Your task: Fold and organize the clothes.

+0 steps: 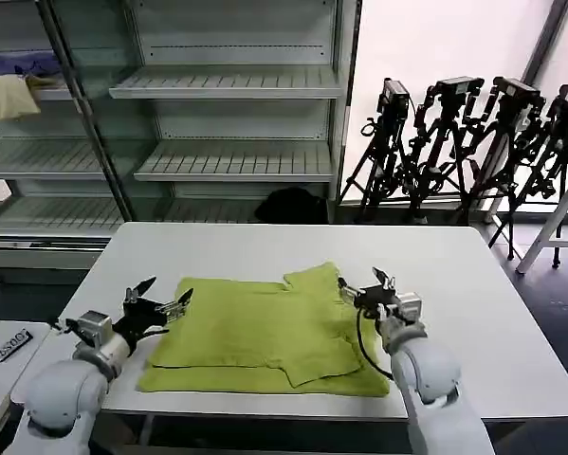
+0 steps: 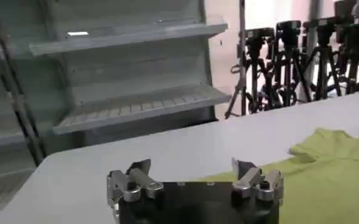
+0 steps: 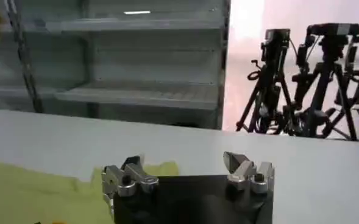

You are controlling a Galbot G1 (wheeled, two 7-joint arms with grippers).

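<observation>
Both sets of jaws are spread wide and holding nothing: the left gripper (image 1: pixel 160 296) hangs over the T-shirt's left edge, the right gripper (image 1: pixel 365 284) over its right edge by the sleeve. That lime T-shirt (image 1: pixel 265 330) lies partly folded on the white table (image 1: pixel 473 284), toward the robot's side. Behind it stand shelves (image 1: pixel 236 85) and a bunch of tripods (image 1: pixel 473 142).

A white worktop (image 1: pixel 265 248) stands before pale metal shelving (image 1: pixel 236 85); black camera tripods (image 1: pixel 473 142) cluster against a bright wall at the right
</observation>
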